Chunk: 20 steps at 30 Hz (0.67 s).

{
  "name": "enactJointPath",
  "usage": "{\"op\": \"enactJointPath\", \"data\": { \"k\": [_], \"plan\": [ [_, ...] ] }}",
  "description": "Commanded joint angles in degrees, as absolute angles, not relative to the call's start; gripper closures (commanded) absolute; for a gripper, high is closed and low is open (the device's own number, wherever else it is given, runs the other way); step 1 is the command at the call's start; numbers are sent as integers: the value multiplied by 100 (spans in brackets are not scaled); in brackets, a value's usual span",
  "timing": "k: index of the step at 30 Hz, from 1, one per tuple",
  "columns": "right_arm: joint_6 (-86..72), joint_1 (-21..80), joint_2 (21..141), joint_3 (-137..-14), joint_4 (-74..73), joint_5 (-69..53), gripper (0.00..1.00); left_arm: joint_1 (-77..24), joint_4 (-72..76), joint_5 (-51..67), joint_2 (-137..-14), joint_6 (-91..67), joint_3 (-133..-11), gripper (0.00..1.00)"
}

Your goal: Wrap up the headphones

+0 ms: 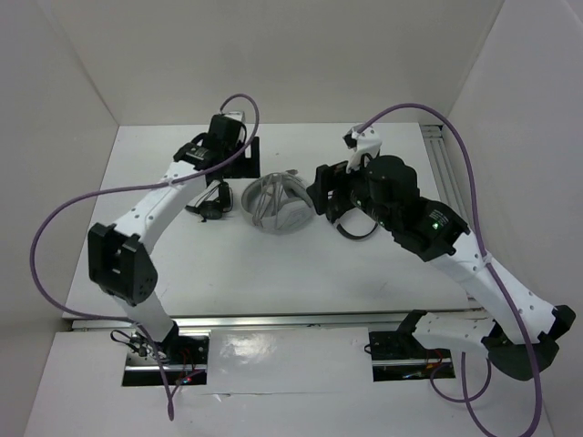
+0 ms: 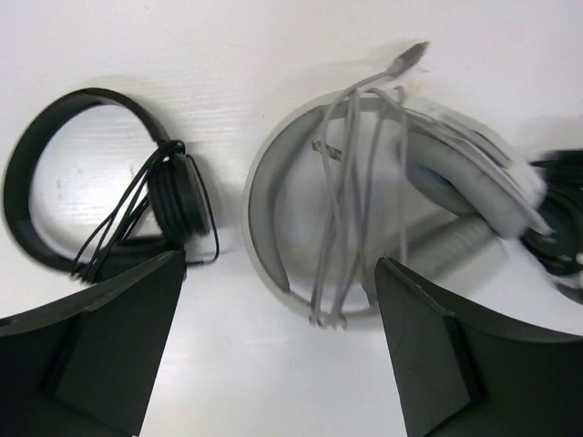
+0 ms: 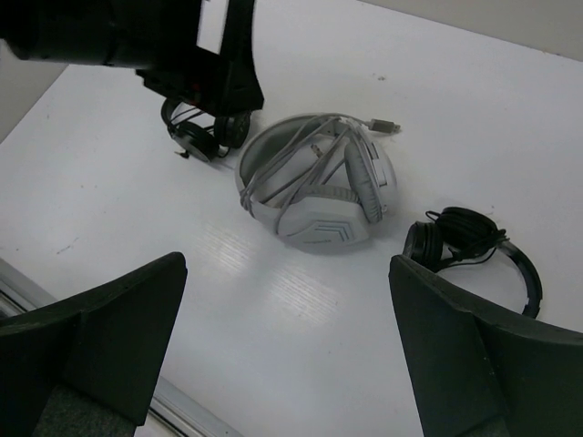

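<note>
**First black headset** [image 2: 178, 196]: lies flat on the white table [image 2: 273, 382]. It sits ahead of the jaw at the left of the left wrist view, outside the jaw gap of the left gripper [image 2: 278, 266]. Its thin black cable [image 2: 127, 217] is looped around the folded ear cups.

**Second black headset** [image 3: 426, 246]: lies just ahead of the jaw at the right of the right wrist view, to the side of the right gripper [image 3: 287, 264]. Its cable is bunched over the ear cups.

**Metal rail** [image 1: 291, 320]: runs along the table's near edge, behind both sets of jaws.
</note>
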<state>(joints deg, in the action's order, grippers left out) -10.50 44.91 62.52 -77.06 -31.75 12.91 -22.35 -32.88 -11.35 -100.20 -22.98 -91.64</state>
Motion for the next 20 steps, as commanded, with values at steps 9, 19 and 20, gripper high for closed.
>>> {"op": "enactJointPath", "data": {
  "k": [9,19,20],
  "plan": [
    [-2074,4667,5257,-8349,-4691,2013,1,-2558,-3929,-654,-5181,-2558,-7457,1],
    [-2250,4614,4184,-8358,-5492,1854,1,-2558,-4991,-194,-2646,-2786,-7110,1],
    [-2250,4614,4131,-8306,-5493,1854,1,-2558,-5053,-193,-2646,-2786,-7171,1]
  ]
}}
